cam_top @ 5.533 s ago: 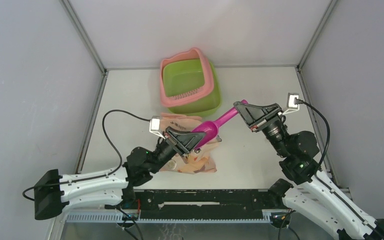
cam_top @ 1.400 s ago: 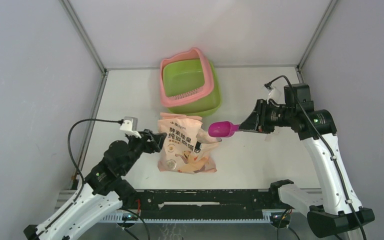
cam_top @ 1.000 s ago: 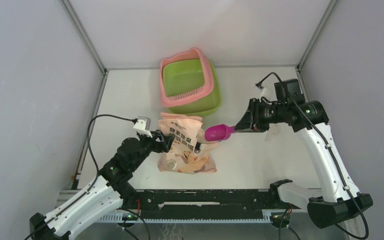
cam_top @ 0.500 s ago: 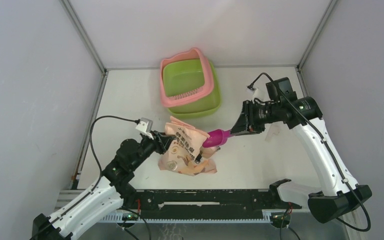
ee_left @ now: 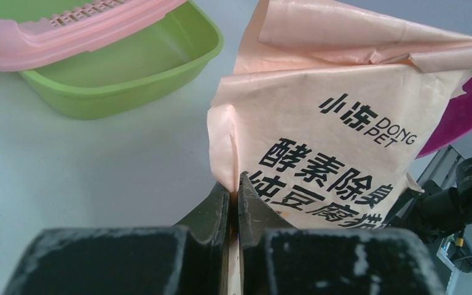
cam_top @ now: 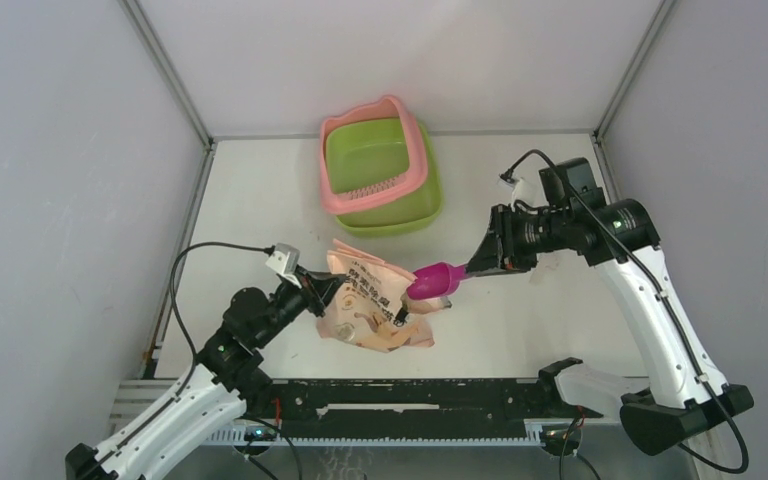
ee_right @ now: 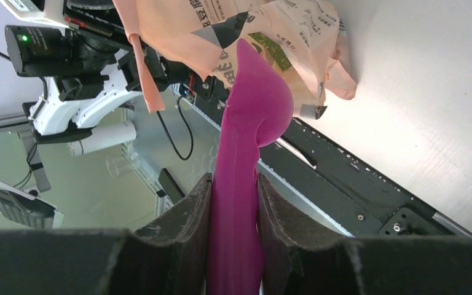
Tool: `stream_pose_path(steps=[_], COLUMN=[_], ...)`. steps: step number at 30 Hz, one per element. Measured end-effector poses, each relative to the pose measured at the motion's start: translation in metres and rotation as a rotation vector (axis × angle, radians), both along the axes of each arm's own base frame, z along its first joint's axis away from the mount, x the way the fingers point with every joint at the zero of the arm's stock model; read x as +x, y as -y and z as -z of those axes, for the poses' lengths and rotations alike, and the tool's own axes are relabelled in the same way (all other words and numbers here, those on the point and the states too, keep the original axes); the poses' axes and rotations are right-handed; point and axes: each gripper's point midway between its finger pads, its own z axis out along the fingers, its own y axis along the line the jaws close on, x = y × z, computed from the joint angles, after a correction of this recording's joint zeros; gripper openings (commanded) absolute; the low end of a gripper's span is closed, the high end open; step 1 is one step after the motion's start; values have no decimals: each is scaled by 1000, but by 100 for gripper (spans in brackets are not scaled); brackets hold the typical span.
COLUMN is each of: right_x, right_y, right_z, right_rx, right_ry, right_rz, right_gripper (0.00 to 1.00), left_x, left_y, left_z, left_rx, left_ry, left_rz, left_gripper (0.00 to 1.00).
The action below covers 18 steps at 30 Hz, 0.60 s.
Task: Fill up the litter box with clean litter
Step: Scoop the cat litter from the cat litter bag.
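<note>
Moved: bag (cam_top: 375,315), flat on the tabletop (cam_top: 260,190) a second ago, now has its far end pulled up and creased. The scoop (cam_top: 432,281) has come in from the right to meet it, and the box (cam_top: 370,150) has not shifted.
Count: two arms, two tools, one box, one bag, one scoop.
Left tool (cam_top: 326,290): closed tight on the bag's left edge, with a fold of it nipped between the fingers.
Right tool (cam_top: 472,268): narrow, clamped on the scoop's handle, with the bowl pointing left at the bag.
Box place: far middle of the tabletop, beyond the bag and well apart from both tools. It has a pink rim, a green basin and a grid at its near end.
Scoop and bag: the bowl lies against the bag's raised right side. Whether it is inside the mouth cannot be told.
Top view only: the whole layout, with both arms and the entire box.
Left wrist only: the pinch itself, black print on the bag (ee_left: 326,141), and a near corner of the box (ee_left: 129,80) close behind.
Right wrist only: the scoop (ee_right: 255,104) seen along its handle, its tip overlapping the bag, with the left arm beyond.
</note>
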Motion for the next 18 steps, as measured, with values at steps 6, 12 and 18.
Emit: stream_pose_path(steps=[6, 12, 18], right_x=[-12, -11, 2], right_y=[-4, -14, -29], right_z=[8, 26, 36], right_rx=[-9, -45, -56], right_ry=[-17, -67, -90], right_rz=[-35, -68, -84], right_gripper=[0, 0, 0], left_x=[-1, -2, -2], left_y=[0, 3, 8], left_z=[-2, -4, -7], left_rx=[-6, -8, -13], left_ry=[7, 16, 27], left_rz=[5, 19, 44], left_gripper=[6, 5, 5])
